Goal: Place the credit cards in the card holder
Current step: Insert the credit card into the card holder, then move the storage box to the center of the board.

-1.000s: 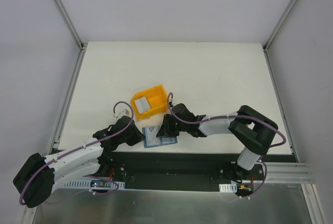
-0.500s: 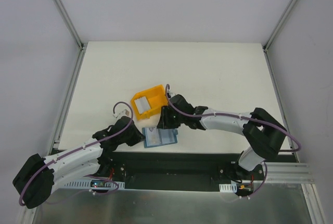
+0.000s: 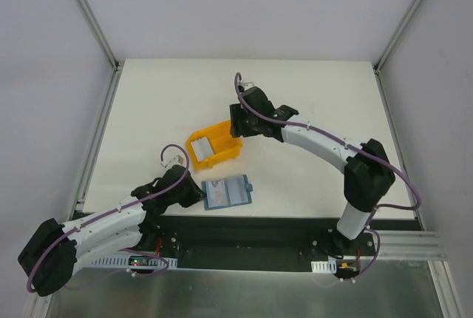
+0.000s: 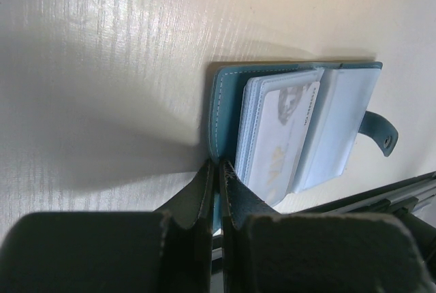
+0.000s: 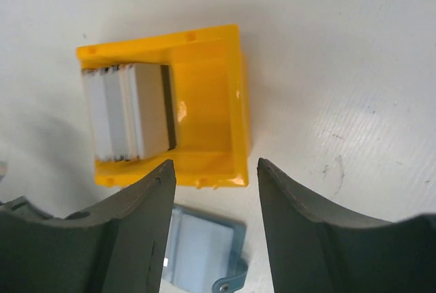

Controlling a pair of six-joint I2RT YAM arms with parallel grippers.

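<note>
The card holder [image 3: 228, 191] lies open near the table's front edge, its pale blue pockets facing up. My left gripper [image 3: 199, 197] is shut on its left cover edge [image 4: 221, 102], and the teal flap sticks out free on the right. One pale card [image 4: 281, 126] sits in the holder's left stack of pockets. More credit cards [image 3: 201, 145] stand as a stack [image 5: 126, 112] in the yellow bin. My right gripper [image 3: 236, 130] hovers open over the bin's right end with nothing between its fingers [image 5: 214, 163]. Below those fingers the holder [image 5: 199, 252] shows.
The yellow plastic bin [image 3: 222, 134] sits just beyond the holder, its open side [image 5: 211, 82] facing up. A black mounting rail [image 3: 244, 228] runs along the table's near edge. Metal frame posts [image 3: 96, 148] border the table at both sides.
My right gripper has left the card holder, moved up and away to the bin, and opened wider. The holder and my left arm have not moved.
</note>
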